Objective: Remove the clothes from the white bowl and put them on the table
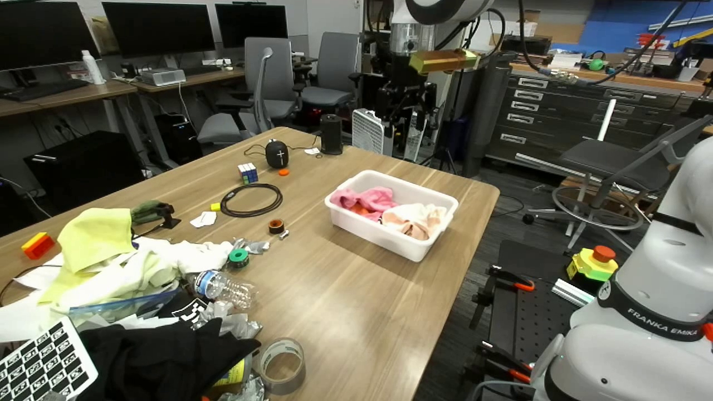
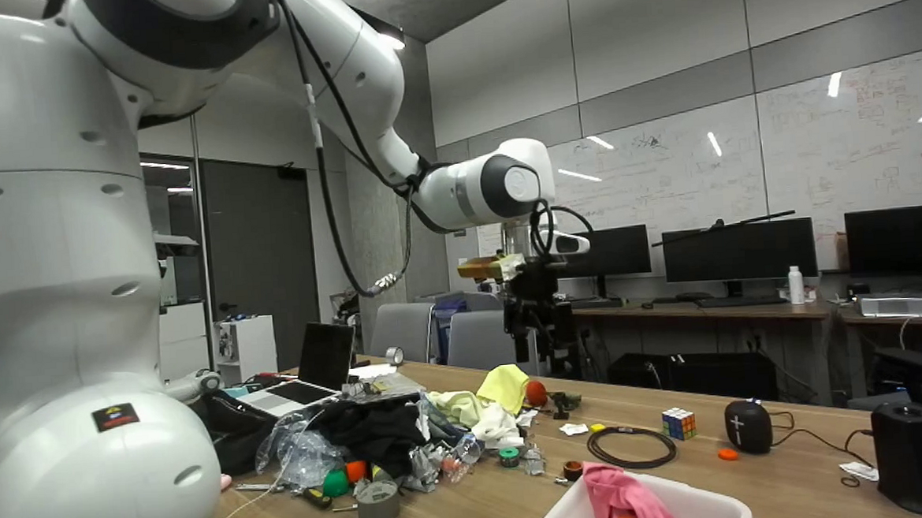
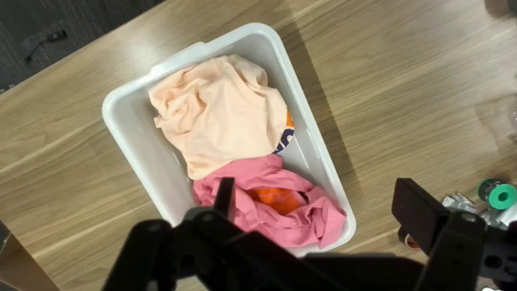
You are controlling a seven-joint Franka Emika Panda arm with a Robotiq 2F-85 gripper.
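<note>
In the wrist view, jaws spread wide partly hide tub (image 3: pixel 141 133) and pink cloth (image 3: pixel 299 228).

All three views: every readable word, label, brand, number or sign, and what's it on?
"FRANKA EMIKA" on the arm's black band.
"+" on the round black speaker.
Too small or blurred to read: whiteboard writing, bottle label, arm sticker, marks on the black-and-white panel.
Partly hidden, unreadable: dark print at the edge of the peach cloth.
</note>
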